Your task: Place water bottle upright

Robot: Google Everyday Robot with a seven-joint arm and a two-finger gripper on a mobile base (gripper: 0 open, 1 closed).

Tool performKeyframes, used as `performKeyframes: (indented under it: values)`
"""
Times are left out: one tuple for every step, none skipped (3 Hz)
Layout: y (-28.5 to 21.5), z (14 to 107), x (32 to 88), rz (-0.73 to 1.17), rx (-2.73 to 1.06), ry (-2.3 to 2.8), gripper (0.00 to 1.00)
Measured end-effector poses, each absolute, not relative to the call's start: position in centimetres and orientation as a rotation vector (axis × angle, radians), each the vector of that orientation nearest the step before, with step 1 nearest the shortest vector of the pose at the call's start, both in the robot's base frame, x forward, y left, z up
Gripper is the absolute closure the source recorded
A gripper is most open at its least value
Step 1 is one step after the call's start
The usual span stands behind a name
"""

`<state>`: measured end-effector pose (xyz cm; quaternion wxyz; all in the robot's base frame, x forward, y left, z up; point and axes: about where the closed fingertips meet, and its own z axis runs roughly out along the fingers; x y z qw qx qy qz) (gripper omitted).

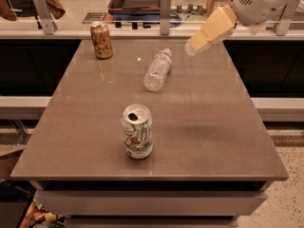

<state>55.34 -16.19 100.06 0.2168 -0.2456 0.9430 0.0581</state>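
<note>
The water bottle (157, 70) is clear ribbed plastic with a white cap. It lies on its side on the far middle of the brown table (209, 127), cap pointing to the far right. My gripper (194, 46) hangs in the air above the table's far right part, to the right of the bottle's cap and apart from it. Its pale yellow finger slants down to the left from the white arm at the top right. It holds nothing that I can see.
A white-green soda can (137, 131) stands upright near the table's front middle. A gold-brown soda can (101, 40) stands at the far left corner. Behind the table runs a counter with metal posts (165, 12).
</note>
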Motion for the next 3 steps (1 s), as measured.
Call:
performKeyframes:
  values:
    - [-14.9,99.0,57.4,0.187,-0.475,2.66,0.0]
    - [-14.0,98.0,58.9,0.101,-0.298,2.731,0.0]
    - [-14.1,96.9,60.1,-0.078,-0.094,2.82,0.0]
